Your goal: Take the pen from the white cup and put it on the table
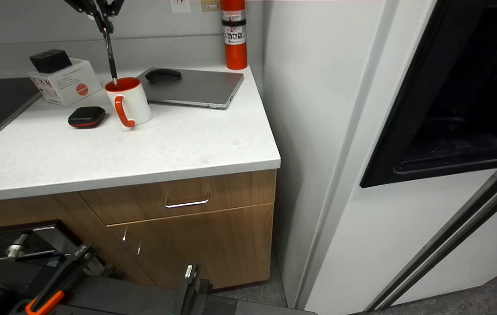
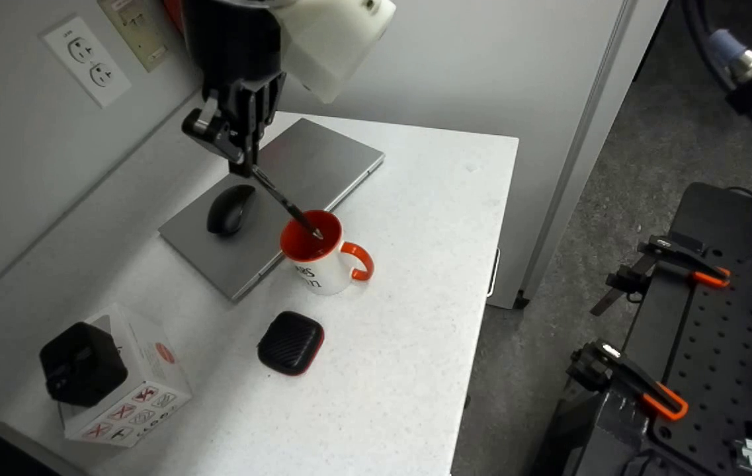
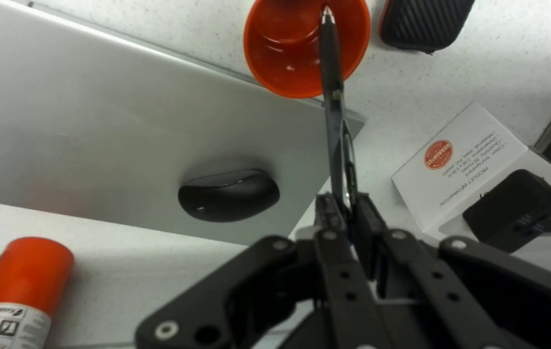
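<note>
My gripper (image 1: pixel 107 29) is shut on the top end of the dark pen (image 1: pixel 110 57). The gripper also shows in an exterior view (image 2: pixel 243 166) and in the wrist view (image 3: pixel 345 206). The pen hangs tilted, its silver tip down, in an exterior view (image 2: pixel 286 205) and in the wrist view (image 3: pixel 332 63). The white cup (image 1: pixel 138 103) has a red inside, rim and handle and stands upright on the white table (image 1: pixel 196 140). The pen's tip is at the cup's mouth; I cannot tell whether it is just above or just inside the rim.
A closed grey laptop (image 1: pixel 200 85) with a black mouse (image 1: pixel 163 75) lies behind the cup. A black case (image 1: pixel 86 117) is beside the cup. A white box (image 1: pixel 71 83) with a black object on top stands farther along. A red cylinder (image 1: pixel 235 54) stands by the wall.
</note>
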Controlling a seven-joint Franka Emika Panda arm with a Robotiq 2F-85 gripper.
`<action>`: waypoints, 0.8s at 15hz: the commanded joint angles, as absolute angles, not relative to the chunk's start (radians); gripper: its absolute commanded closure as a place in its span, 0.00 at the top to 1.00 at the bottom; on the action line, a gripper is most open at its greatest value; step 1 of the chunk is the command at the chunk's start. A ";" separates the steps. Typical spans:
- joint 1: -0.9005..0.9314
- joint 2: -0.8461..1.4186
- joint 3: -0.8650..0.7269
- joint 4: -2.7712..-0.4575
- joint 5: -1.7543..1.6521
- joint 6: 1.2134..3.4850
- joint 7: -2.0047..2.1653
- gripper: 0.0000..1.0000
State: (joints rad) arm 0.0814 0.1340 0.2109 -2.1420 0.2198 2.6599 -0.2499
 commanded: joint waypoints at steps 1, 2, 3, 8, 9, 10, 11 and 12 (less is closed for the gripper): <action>0.101 -0.011 0.169 -2.266 0.133 2.620 -0.095 0.03; 0.099 -0.036 0.157 -2.293 0.092 2.609 -0.040 0.03; 0.095 -0.052 0.149 -2.313 0.050 2.580 0.009 0.03; 0.085 0.061 0.119 -2.283 0.022 2.410 0.082 0.03; 0.083 0.096 0.112 -2.269 0.033 2.396 0.071 0.03; 0.080 0.134 0.104 -2.256 0.034 2.404 0.074 0.03; 0.078 0.164 0.096 -2.246 0.034 2.417 0.076 0.03; 0.074 0.197 0.087 -2.234 0.033 2.429 0.077 0.03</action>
State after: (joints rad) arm 0.0815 0.0914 0.1078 -2.3005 0.0289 2.4273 0.0557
